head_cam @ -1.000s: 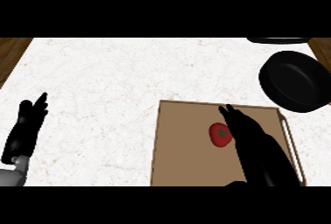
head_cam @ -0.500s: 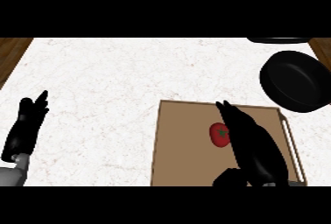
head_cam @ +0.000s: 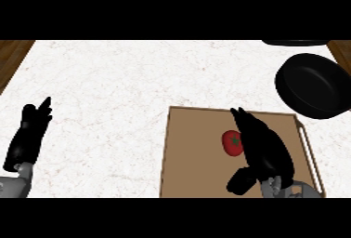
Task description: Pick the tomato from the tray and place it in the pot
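Note:
A red tomato (head_cam: 232, 142) with a green stem spot lies on the brown tray (head_cam: 195, 153) at the lower right of the head view. My right hand (head_cam: 263, 148) hovers over the tray just right of the tomato, fingers straight and pointing away, thumb hanging low at the near side; it covers the tomato's right edge. The black pot (head_cam: 315, 85) sits beyond the tray at the right edge. At the lower left, my left hand (head_cam: 31, 135) rests open, fingers up.
The white marbled counter (head_cam: 130, 88) spreads left of the tray. A second dark object (head_cam: 295, 42) shows at the top right edge. Wooden floor strips (head_cam: 12, 56) flank the counter at the far corners.
My right hand has crept slightly left and nearer the tomato, its thumb dropping further into view. The tomato, pot and left hand have not moved.

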Motion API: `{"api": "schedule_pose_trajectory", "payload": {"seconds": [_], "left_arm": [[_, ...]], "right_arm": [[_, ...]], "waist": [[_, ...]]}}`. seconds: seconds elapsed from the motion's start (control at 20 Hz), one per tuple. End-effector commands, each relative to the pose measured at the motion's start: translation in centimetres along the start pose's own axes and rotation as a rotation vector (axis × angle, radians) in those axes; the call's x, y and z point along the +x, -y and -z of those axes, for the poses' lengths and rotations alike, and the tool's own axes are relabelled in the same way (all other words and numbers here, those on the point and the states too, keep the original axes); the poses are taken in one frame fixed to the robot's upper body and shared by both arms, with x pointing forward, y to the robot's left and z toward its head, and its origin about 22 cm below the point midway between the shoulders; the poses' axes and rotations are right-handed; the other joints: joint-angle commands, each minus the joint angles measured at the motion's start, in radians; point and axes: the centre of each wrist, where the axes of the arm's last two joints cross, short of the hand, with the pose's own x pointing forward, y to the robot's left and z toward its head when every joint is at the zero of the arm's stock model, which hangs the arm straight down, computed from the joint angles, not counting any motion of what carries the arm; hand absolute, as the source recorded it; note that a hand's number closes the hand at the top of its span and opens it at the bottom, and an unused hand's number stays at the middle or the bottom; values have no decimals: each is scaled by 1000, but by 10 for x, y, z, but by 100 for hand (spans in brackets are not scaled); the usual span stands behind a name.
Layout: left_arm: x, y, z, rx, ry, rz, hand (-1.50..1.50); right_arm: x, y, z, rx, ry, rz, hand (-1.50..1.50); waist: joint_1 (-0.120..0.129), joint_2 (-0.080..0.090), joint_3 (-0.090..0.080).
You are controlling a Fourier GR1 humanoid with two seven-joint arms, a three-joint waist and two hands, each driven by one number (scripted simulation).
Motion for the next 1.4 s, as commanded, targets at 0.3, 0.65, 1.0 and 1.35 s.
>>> {"api": "schedule_pose_trajectory", "payload": {"seconds": [0.3,0.65,1.0,1.35], "left_arm": [[3,-14,3,4,-12,4,0],[9,-3,-3,-4,-5,-6,0],[24,-11,4,4,4,7,0],[-11,-5,-17,-8,-11,2,0]], "right_arm": [[10,-21,14,-17,-91,-52,-150],[0,-38,41,54,-161,-49,-150],[5,-48,58,62,-147,-32,-150],[-11,-43,73,83,-151,-22,-150]], "waist": [[-1,-1,0],[2,0,0],[1,1,0],[4,0,0]]}}
